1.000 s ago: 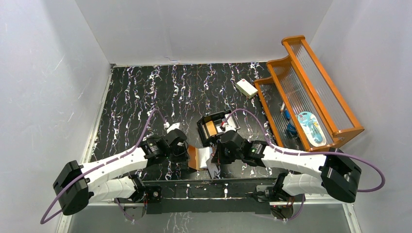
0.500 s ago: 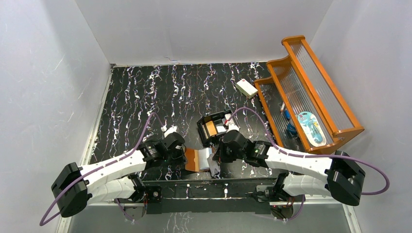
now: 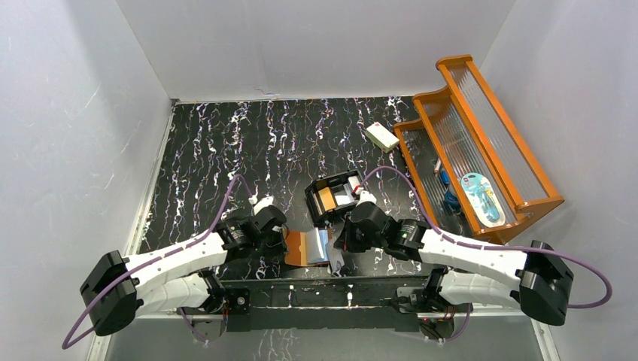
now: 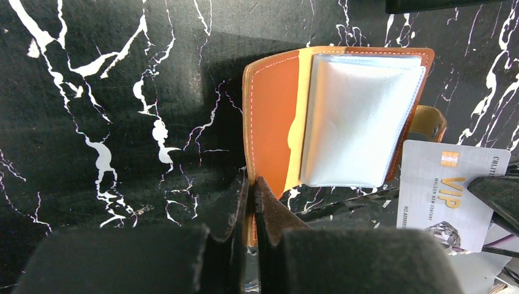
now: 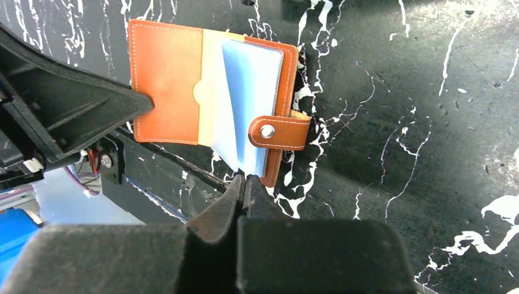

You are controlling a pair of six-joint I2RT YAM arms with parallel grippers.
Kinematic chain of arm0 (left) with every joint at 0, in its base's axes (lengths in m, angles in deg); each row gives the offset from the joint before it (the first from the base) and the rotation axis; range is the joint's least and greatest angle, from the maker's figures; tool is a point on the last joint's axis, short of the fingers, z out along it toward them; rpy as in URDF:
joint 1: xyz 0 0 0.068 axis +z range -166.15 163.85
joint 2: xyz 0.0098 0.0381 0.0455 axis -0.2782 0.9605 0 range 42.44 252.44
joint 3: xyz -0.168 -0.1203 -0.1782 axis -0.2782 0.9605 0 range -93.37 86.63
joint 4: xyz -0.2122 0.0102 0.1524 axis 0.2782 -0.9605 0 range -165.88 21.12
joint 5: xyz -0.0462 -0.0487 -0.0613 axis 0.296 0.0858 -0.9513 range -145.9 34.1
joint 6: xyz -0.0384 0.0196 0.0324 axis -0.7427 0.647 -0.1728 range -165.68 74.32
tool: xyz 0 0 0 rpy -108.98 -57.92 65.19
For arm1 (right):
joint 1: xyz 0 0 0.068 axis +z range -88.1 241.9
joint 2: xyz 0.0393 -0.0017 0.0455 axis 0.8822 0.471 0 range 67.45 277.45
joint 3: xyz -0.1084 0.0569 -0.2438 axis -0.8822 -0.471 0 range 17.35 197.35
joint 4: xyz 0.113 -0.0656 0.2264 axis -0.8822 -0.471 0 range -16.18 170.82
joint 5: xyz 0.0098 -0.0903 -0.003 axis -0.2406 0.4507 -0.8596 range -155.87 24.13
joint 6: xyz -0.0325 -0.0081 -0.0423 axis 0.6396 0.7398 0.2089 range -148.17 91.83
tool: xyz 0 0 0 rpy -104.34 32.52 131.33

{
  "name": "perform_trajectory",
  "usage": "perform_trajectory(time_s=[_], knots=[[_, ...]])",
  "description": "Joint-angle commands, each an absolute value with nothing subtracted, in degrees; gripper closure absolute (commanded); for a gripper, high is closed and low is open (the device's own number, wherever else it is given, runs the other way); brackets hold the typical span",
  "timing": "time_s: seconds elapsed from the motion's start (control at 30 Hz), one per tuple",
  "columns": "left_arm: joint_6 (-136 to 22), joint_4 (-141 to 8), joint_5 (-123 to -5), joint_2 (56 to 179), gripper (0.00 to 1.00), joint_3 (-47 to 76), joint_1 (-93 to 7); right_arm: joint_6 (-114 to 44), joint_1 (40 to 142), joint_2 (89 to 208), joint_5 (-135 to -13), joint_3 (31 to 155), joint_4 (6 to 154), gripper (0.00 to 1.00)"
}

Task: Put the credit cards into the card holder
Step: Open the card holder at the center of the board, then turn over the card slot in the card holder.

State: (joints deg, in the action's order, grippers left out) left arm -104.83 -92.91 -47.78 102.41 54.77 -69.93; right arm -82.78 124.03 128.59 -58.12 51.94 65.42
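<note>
The card holder (image 4: 269, 110) lies open on the black marbled table, orange leather outside and pale blue-grey slots (image 4: 358, 119) facing up. My left gripper (image 4: 252, 184) is shut on the near edge of its leather cover. My right gripper (image 5: 245, 180) is shut on a grey credit card (image 4: 450, 196) marked VIP, seen face-on in the left wrist view. The card sits at the holder's corner beside the snap tab (image 5: 278, 131). From above, the holder (image 3: 308, 247) lies between both grippers. An orange card (image 3: 326, 198) and a white card (image 3: 343, 197) rest in a black box (image 3: 312, 201).
A white block (image 3: 381, 136) with a red mark lies further back. An orange wooden rack (image 3: 481, 143) holding small items stands along the right side. White walls close in the table, and the arm bases' black rail (image 3: 323, 289) runs along the near edge.
The right arm has shifted a little to the right with the card. The card holder has swung slightly, and its pale slots show more from above. Both grippers stay shut.
</note>
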Motion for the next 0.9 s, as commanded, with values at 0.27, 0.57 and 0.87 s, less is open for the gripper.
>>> perform_trajectory(time_s=[0.27, 0.57, 0.87], knots=[[-104.3, -94.81, -46.35, 103.44, 1.0, 54.89, -69.85, -82.89, 124.31, 130.97, -56.5, 51.78, 68.94, 1.0], [-104.3, -94.45, -46.59, 103.86, 1.0, 54.92, -69.78, -82.29, 124.26, 131.17, -54.87, 52.63, 67.96, 1.0], [-104.47, -94.12, -46.97, 103.71, 1.0, 55.07, -69.84, -82.05, 124.31, 132.84, -56.22, 52.51, 69.59, 1.0]])
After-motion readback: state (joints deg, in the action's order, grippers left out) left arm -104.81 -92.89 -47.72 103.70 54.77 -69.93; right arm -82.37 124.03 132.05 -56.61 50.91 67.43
